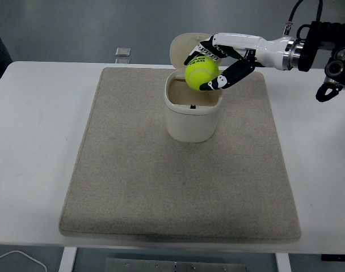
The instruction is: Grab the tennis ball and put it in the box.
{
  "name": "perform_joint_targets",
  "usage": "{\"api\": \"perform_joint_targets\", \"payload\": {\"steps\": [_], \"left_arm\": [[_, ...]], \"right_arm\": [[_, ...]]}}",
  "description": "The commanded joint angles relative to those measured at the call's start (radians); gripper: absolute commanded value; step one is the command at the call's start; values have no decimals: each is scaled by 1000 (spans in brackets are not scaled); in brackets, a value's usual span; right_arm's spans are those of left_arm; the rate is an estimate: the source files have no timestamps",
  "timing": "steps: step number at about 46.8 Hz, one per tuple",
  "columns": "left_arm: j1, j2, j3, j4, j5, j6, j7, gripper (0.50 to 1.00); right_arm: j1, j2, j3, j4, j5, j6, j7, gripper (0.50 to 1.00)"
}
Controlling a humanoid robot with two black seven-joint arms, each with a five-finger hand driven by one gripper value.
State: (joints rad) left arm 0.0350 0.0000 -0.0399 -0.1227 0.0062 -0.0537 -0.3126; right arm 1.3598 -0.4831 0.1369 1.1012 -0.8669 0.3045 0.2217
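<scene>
The fingers (202,51) of the right hand (218,63) are curled around the tennis ball (201,71), several over its top and one black-tipped finger hooked under its right side, so the ball is firmly gripped and carried in the air; it hangs over the far right part of the box's (192,122) open mouth, above the rim and not yet inside; the box is a cream tub standing upright on a grey mat (133,187), its hinged lid (182,48) tipped back behind the opening; the mat lies on the white table (36,130), and a small clear object (123,52) sits near the table's far edge, well apart from the work; the left arm does not show. By my reading the pick is done and the placing step is in hand; the next move calls for bringing the ball a little nearer the centre of the opening, lowering it past the rim, then spreading the fingers to release; the raised lid just behind the hand looks like the thing to avoid knocking.
</scene>
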Motion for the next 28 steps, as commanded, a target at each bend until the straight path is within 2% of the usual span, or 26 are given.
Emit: {"api": "perform_joint_targets", "payload": {"steps": [1, 9, 28], "left_arm": [[0, 0, 0, 0, 0, 0, 0, 992], [0, 0, 0, 0, 0, 0, 0, 992], [0, 0, 0, 0, 0, 0, 0, 992]], "right_arm": [[-8, 3, 1, 0, 0, 1, 1, 805], [-15, 5, 0, 0, -1, 1, 1, 821], [-27, 5, 1, -1, -1, 1, 1, 823]]}}
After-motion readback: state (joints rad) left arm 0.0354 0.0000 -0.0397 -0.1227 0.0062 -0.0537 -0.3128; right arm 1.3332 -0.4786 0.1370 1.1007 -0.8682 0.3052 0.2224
